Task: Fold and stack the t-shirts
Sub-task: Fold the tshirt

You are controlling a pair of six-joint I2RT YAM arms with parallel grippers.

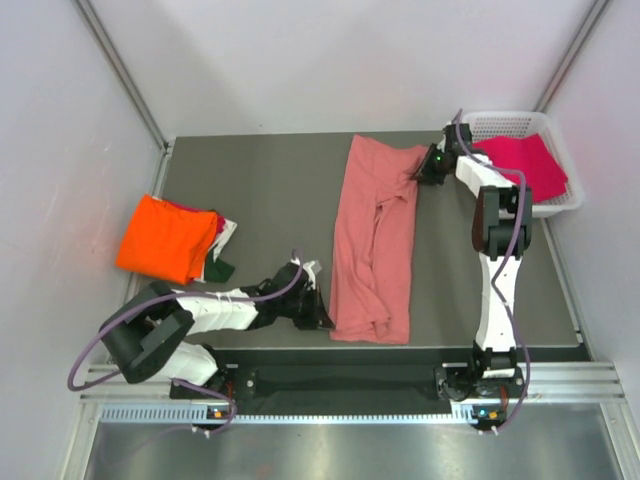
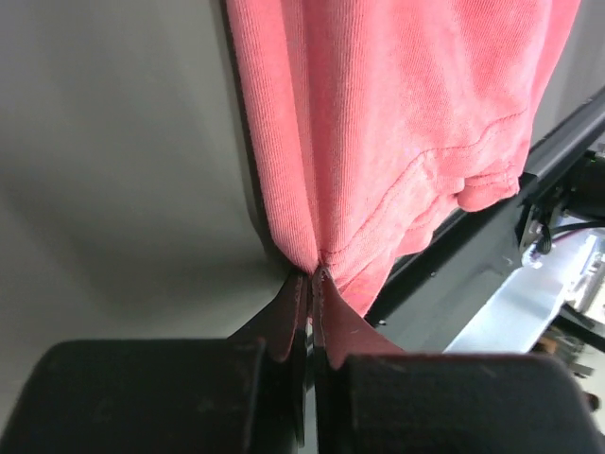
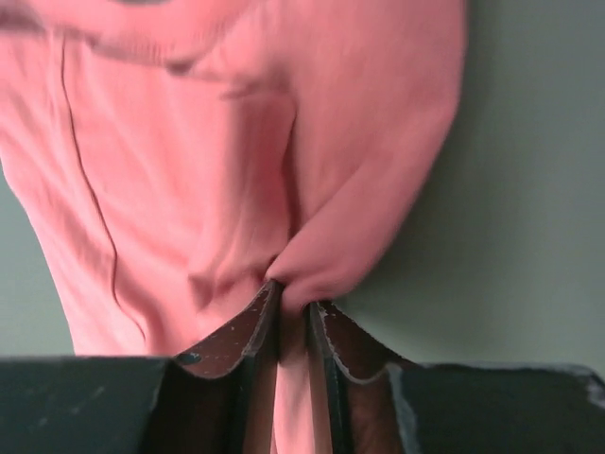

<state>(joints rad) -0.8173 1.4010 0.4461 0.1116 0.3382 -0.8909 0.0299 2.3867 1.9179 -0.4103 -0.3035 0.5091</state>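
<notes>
The salmon-pink t-shirt (image 1: 372,240) lies in a long crumpled strip down the middle of the table. My left gripper (image 1: 322,318) is shut on its near left hem corner, seen in the left wrist view (image 2: 378,142) with the cloth pinched between the pads (image 2: 315,284). My right gripper (image 1: 428,172) is shut on a fold at its far right edge; the right wrist view (image 3: 236,170) shows cloth between the jaws (image 3: 295,305). A folded bright orange t-shirt (image 1: 165,238) sits at the left on other cloth. The magenta t-shirt (image 1: 525,165) lies in the basket.
The white mesh basket (image 1: 560,205) stands at the far right corner. Dark green and white cloth (image 1: 222,262) pokes out under the orange shirt. The table's front edge and a metal rail (image 2: 529,303) run just beside the left gripper.
</notes>
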